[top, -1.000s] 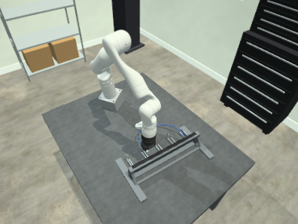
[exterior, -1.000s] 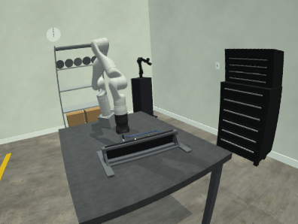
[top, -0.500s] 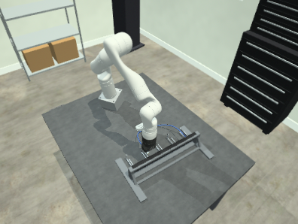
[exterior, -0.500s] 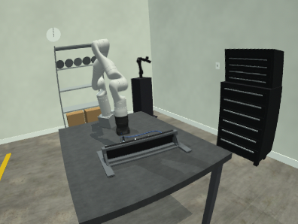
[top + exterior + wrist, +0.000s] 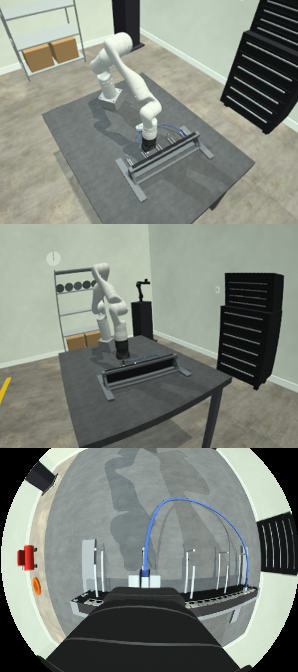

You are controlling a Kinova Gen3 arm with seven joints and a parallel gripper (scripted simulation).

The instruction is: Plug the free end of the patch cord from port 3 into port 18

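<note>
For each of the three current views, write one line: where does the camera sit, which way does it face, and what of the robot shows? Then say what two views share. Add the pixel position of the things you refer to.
Top: high above the table (image 5: pixel 75 124), looking steeply down; nearly the whole arm (image 5: pixel 132 75) shows.
Exterior: lower, off the table's edge, facing arm and walls; most of the arm (image 5: pixel 109 292) shows.
Wrist: on the arm, looking past the dark gripper (image 5: pixel 145 581) along the blue cord (image 5: pixel 180 499).
Top and exterior share the black drawer cabinet (image 5: pixel 259 80) (image 5: pixel 244 340).
</note>
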